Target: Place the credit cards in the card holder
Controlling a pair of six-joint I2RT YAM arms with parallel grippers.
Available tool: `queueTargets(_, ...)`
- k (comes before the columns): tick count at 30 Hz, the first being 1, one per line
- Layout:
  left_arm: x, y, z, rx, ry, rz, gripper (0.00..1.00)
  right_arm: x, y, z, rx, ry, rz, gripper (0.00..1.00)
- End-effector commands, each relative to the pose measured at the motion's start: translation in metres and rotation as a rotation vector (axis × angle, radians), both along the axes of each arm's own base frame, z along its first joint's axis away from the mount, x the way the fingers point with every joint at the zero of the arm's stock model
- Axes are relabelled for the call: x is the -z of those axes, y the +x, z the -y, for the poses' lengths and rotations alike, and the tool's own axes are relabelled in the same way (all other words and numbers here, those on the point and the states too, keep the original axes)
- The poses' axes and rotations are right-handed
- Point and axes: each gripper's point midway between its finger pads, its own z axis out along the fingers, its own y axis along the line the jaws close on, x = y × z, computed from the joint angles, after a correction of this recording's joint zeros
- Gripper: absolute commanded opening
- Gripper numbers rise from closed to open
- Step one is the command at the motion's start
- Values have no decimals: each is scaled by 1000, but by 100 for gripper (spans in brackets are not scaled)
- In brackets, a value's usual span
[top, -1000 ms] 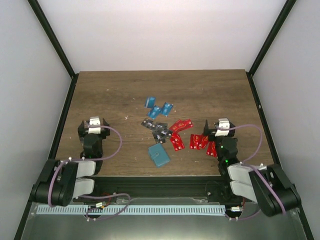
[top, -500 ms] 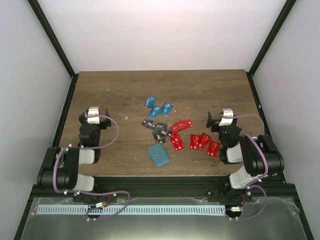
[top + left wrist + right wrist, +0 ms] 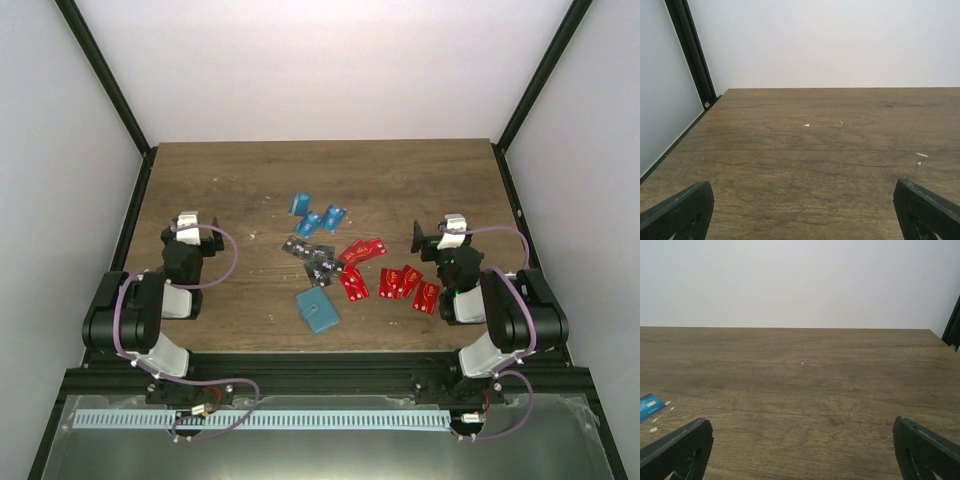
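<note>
The credit cards lie scattered mid-table: blue ones (image 3: 314, 219) at the back, black ones (image 3: 310, 255) in the middle, and red ones (image 3: 362, 250) with more red ones (image 3: 408, 284) to the right. The teal card holder (image 3: 319, 310) lies flat near the front edge, apart from the cards. My left gripper (image 3: 190, 233) is open at the left, far from everything; its wrist view shows only bare wood between the fingers (image 3: 678, 213). My right gripper (image 3: 439, 237) is open just right of the red cards, holding nothing. A blue card (image 3: 649, 406) shows at the left edge of the right wrist view.
The wooden table (image 3: 240, 180) is enclosed by white walls with black corner posts (image 3: 105, 85). Its front edge meets a black rail by the arm bases. A post (image 3: 690, 50) stands at the table's left back corner in the left wrist view.
Both arms have folded upward at the elbows. The right gripper has drawn back off the red cards toward the rear. Both grippers stayed open; no card moved.
</note>
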Motion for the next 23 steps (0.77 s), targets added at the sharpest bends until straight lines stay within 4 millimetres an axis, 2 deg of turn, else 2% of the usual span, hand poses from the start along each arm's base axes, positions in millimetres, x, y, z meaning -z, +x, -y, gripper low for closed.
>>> queueTargets(1,-5,4,-2,-8,-17,17,100,-12,4,3,7,7,39,100)
queueTargets(23,-4,4,-2,-4,-15,14,100,-11,5,3,7,7,34,100)
